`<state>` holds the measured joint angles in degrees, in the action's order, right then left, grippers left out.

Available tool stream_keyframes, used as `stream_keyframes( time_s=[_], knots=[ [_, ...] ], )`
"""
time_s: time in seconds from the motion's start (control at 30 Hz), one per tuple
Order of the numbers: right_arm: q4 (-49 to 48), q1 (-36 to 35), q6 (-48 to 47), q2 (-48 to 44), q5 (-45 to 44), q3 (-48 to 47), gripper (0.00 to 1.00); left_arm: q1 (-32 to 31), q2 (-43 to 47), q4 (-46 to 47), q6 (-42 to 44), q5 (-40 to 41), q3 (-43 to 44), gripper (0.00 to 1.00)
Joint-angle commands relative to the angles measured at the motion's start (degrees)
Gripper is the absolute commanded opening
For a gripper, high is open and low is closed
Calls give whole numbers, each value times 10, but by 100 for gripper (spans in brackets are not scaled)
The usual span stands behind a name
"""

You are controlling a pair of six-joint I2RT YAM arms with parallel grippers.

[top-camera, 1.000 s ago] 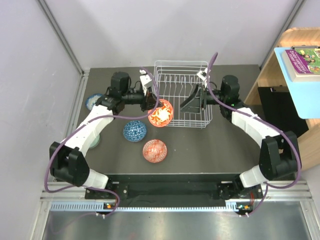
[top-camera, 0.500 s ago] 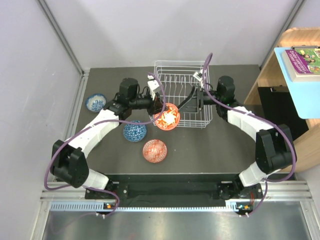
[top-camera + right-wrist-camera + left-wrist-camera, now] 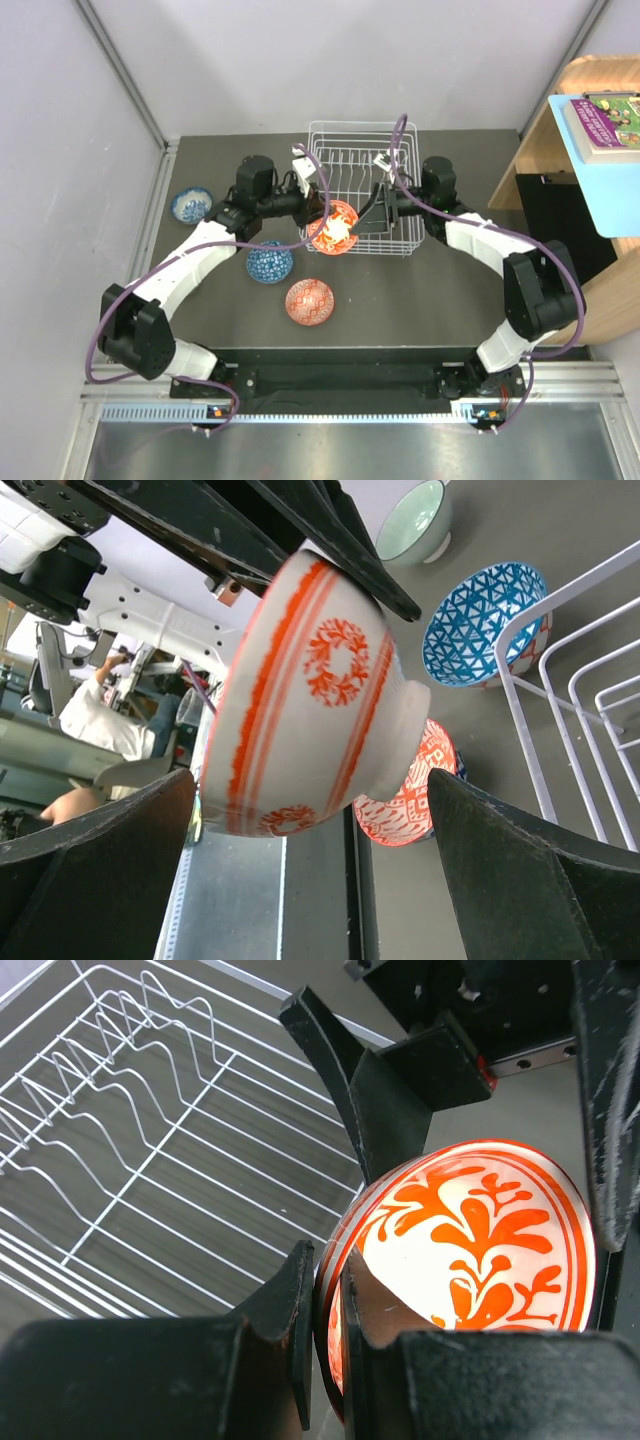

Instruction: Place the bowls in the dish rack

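Table (image 3: 420, 300), dark and matte, spreads out ahead of my two bases. Toward its far edge stands the dish rack (image 3: 350, 165), white wire, with no bowl standing between its prongs.

My left gripper (image 3: 325, 1280) is pinched on the rim of an orange-red bowl (image 3: 334, 228), one finger inside the rim and one outside. I hold the bowl tipped on edge in the air at the rack's near left corner. Its leaf-painted inside faces my left wrist camera, and its whitish outside and foot ring face my right one.

My right gripper (image 3: 368, 215) reaches in over the rack from the other side. Its fingers are spread wide, one on each side of the held bowl. One of them lies close against the bowl's rim, but I cannot tell whether it touches.

On the table left of the rack sit the others, all upright. A blue-and-white bowl (image 3: 270, 262) is nearest the rack, and a second orange-red bowl (image 3: 310, 301) sits just beside it toward me. Another blue-and-white bowl (image 3: 190, 206) lies by the left wall, well apart. The pale green bowl (image 3: 415, 522) shows only in my right wrist view, beyond the nearer blue one.
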<state>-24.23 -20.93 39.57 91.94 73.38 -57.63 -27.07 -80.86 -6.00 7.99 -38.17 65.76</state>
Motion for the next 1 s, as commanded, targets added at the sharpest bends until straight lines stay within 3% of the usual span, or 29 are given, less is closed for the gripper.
stream_keyframes(
  time_s=[0.0,0.2,0.43,0.97],
  knots=[
    [-12,-8,-14,10,19,-12,100,-3,36,56,-13,-15,6,0],
    [-20,-9,-4,18,29,-21,100,-4,40,56,-17,-21,3,0],
    [-99,-24,71,32,47,-21,97,-7,35,78,-17,-23,-4,0],
    [-117,-37,86,18,54,-26,93,-22,30,65,13,-9,-16,0]
  ],
)
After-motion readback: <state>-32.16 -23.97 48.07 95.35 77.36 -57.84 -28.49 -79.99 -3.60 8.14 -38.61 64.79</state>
